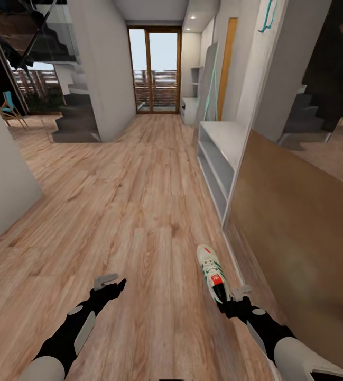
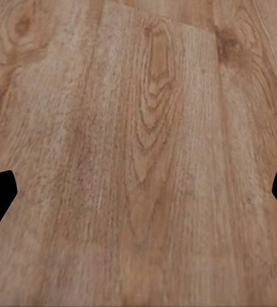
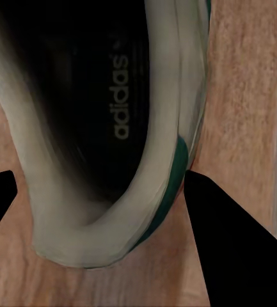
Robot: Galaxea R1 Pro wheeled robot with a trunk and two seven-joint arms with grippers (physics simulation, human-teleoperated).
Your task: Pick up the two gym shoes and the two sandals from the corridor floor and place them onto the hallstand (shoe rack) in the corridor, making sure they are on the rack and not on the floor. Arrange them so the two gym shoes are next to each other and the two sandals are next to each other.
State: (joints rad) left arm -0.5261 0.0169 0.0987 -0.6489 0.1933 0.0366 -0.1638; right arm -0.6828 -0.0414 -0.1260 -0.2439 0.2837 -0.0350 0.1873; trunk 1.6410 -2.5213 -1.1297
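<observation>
Near right, above grainy light-brown wood-plank floor (image 1: 139, 211), cream low sneaker with green stripes and red-orange patch (image 1: 212, 271), heel clamped in right claw (image 1: 229, 301); left claw (image 1: 109, 284) spread apart over bare planks; white open-shelved rack (image 1: 221, 159) farther right.

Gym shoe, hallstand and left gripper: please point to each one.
gym shoe (image 1: 211, 271), head view, on its laced upper.
hallstand (image 1: 225, 138), head view, on its flat top.
left gripper (image 1: 109, 281), head view, between its fingertips.
</observation>
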